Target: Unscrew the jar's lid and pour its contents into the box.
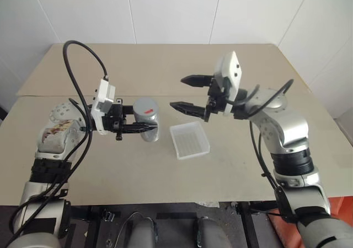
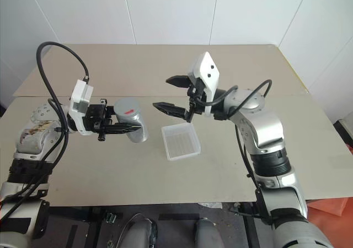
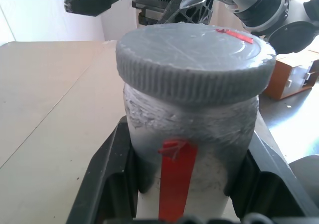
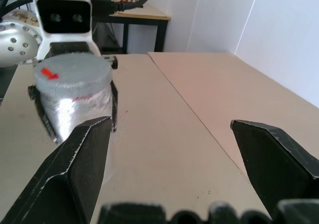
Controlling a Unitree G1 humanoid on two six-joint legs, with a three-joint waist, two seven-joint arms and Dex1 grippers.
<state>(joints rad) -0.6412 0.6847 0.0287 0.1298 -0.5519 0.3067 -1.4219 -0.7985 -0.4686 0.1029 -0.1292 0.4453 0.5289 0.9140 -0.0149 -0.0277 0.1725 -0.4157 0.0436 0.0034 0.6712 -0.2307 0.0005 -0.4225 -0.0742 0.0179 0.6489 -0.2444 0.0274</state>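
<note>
A small clear-grey plastic jar [image 1: 148, 119] with a red strip on its side stands upright in the left gripper [image 1: 144, 128], whose two black fingers are pinched onto the jar's body from both sides, just below the cap. The round, ribbed grey screw lid [image 3: 195, 59] sits on top of the jar, with a short red mark on its flat face. The jar is held over the beige tabletop [image 1: 110, 165], left of the table's middle and nearer its front edge than its back edge; whether its base touches the surface cannot be told. Just beside it, toward the right edge, a small shallow rectangular box [image 1: 190, 140] of translucent white plastic with rounded corners and a ribbed bottom lies flat on the table, slightly askew to the front edge. The right gripper [image 1: 184, 93] hangs above the table behind the box, pointing toward the jar, its two black fingers spread wide apart and holding nothing. The jar's contents cannot be made out through the cloudy wall.
</note>
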